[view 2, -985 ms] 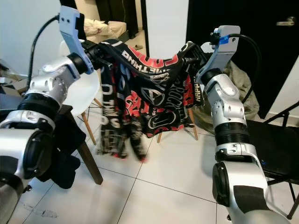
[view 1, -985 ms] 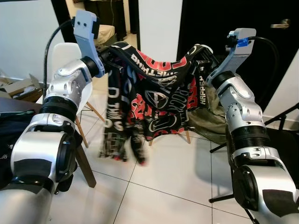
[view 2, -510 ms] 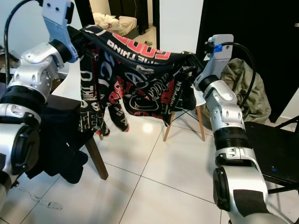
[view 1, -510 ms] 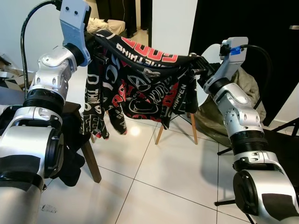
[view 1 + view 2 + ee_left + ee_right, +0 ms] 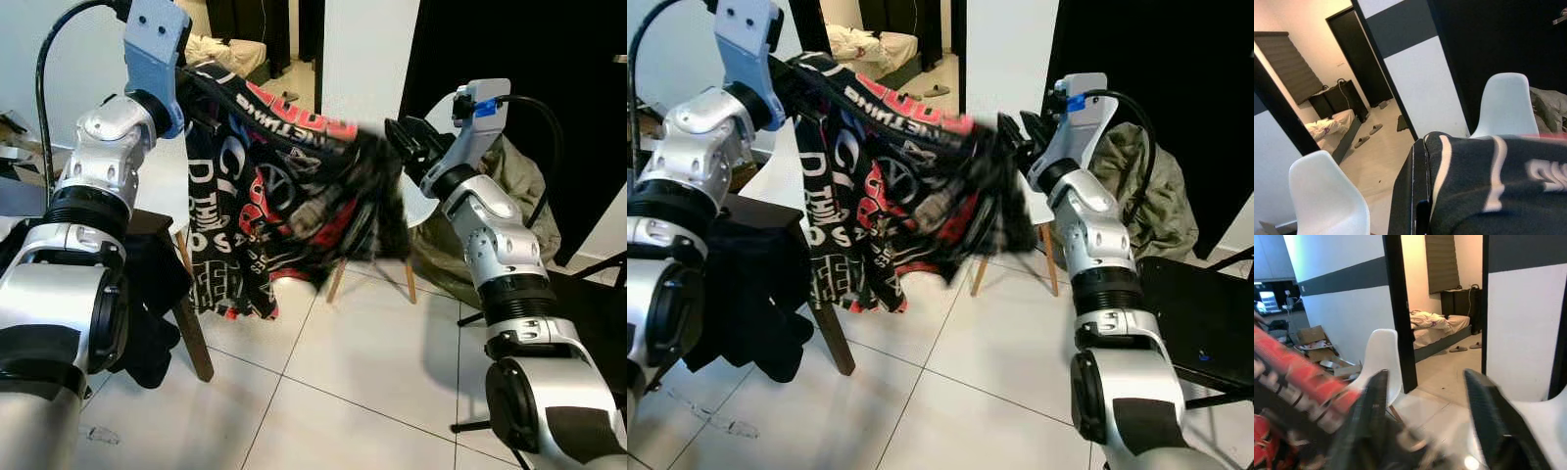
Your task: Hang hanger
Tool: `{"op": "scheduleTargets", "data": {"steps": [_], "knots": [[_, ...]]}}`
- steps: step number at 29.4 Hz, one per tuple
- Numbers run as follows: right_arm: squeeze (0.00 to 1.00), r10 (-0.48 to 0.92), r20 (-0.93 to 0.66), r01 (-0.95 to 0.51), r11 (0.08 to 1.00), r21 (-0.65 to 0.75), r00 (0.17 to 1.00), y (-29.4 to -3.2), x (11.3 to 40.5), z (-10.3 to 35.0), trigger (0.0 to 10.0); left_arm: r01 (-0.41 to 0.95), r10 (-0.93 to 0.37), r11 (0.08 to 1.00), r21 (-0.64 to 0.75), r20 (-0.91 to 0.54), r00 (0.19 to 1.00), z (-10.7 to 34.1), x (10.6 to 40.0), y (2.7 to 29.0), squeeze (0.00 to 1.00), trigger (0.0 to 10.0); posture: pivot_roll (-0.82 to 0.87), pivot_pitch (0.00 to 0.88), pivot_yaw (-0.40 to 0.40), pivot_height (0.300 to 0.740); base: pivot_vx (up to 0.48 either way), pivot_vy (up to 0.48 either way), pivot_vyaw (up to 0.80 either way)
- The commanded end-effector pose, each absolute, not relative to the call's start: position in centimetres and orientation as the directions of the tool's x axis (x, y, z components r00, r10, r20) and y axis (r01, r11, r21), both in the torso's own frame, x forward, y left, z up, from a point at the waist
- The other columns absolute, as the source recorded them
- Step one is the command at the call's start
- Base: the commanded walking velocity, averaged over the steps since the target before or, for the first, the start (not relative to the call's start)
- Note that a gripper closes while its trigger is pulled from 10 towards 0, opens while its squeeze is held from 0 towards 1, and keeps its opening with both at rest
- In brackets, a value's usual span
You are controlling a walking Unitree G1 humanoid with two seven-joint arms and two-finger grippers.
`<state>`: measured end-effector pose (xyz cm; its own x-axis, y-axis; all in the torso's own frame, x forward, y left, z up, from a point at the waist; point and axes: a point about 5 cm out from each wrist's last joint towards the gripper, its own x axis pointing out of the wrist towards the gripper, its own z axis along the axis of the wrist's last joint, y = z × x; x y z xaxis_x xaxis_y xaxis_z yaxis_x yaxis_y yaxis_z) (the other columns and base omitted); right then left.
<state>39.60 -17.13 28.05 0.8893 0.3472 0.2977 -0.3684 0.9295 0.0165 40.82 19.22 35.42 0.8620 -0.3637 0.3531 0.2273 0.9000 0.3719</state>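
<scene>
Black-and-red printed cloth is pinched in the left gripper, above the white chair, while the right gripper is spread empty, so hanging is not done.

From our head, our two eye cameras look forward and down, side by side. Both see our silver arms, the black, red and white printed shirt and the white tiled floor. Our left wrist camera sits very close to that shirt. Both wrist cameras look far past it to a white plastic chair and a bedroom doorway.
</scene>
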Motion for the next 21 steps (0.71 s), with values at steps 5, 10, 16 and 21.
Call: {"op": "scheduleTargets", "data": {"steps": [5, 10, 16, 21], "knots": [[1.0, 0.25, 0.196, -0.227, 0.965, -0.129, 0.948, -18.7, 39.8, 26.4, 10.0, 0.27, -0.418, 0.89, 0.368, 0.42, 0.806, 37.6, 40.3, 18.4, 0.0, 10.0, -0.02, 0.0, 0.017, 0.74, 0.0, 0.0, 0.0], [1.0, 0.529, 0.326, -0.53, 0.843, -0.094, 0.784, -15.2, 37.9, 28.1, 10.0, 0.369, -0.557, 0.802, 0.47, 0.364, 0.746, 36.4, 40.1, 16.1, 0.0, 10.0, -0.02, 0.0, 0.023, 0.74, 0.0, 0.0, 0.0], [0.73, 0.768, 0.288, -0.739, 0.635, -0.224, 0.572, -10.7, 35.4, 27.8, 10.0, 0.424, -0.635, 0.728, 0.538, 0.298, 0.712, 34.9, 39.9, 14.7, 0.0, 10.0, -0.01, 0.0, 0.025, 0.74, 0.0, 0.0, 0.0], [0.0, 0.79, 0.207, -0.755, 0.612, -0.234, 0.577, -6.4, 35.9, 26.7, 10.0, 0.476, -0.699, 0.653, 0.589, 0.225, 0.679, 33.3, 39.7, 13.4, 0.0, 10.0, -0.01, 0.0, 0.027, 0.74, 0.0, 0.0, 0.0]]}}
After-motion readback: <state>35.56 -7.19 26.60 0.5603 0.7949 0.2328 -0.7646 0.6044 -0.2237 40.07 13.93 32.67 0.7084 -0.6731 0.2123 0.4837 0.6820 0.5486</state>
